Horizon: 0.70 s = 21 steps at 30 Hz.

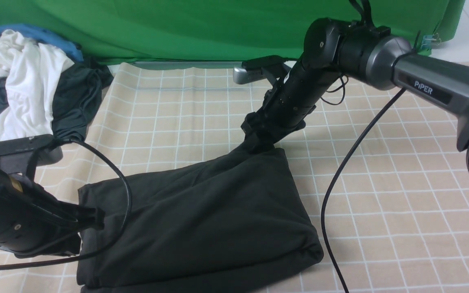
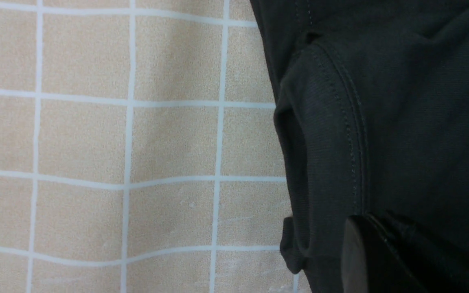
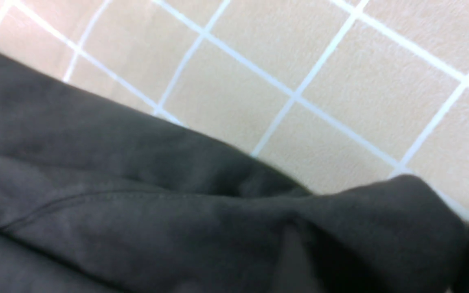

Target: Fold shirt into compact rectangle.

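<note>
Left gripper shut, pinching the shirt's left edge low over the checked cloth. Right gripper at the shirt's far corner, which peaks up to it; jaws hidden, cannot tell their state. Shirt lies folded mid-table. Clothes pile far left.

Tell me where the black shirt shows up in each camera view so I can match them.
Front view: the black shirt lies folded at lower centre.
Left wrist view: it fills the picture's right side, collar seam showing.
Right wrist view: it covers the lower half.
Shared landmark: the beige checked tablecloth.
</note>
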### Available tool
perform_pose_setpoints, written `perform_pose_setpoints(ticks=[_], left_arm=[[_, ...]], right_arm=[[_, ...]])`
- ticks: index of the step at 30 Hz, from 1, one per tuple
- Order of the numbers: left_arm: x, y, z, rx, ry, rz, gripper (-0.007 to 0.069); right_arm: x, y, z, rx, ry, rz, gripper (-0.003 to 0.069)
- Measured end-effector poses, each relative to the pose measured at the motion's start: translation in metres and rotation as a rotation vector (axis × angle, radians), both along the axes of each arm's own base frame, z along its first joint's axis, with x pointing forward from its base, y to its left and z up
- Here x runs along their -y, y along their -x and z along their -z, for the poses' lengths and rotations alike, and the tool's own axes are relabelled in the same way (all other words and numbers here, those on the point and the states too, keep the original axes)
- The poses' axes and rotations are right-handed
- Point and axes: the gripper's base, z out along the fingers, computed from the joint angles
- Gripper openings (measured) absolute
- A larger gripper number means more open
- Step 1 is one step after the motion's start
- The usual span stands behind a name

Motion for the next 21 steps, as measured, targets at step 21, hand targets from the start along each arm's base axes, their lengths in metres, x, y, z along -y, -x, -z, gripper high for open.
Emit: perform_pose_setpoints(ticks=[21], left_arm=[[-0.002, 0.017, -0.021, 0.069, 0.016, 0.004, 0.0018]], right_arm=[[0.099, -0.037, -0.025, 0.016, 0.124, 0.268, 0.0096]])
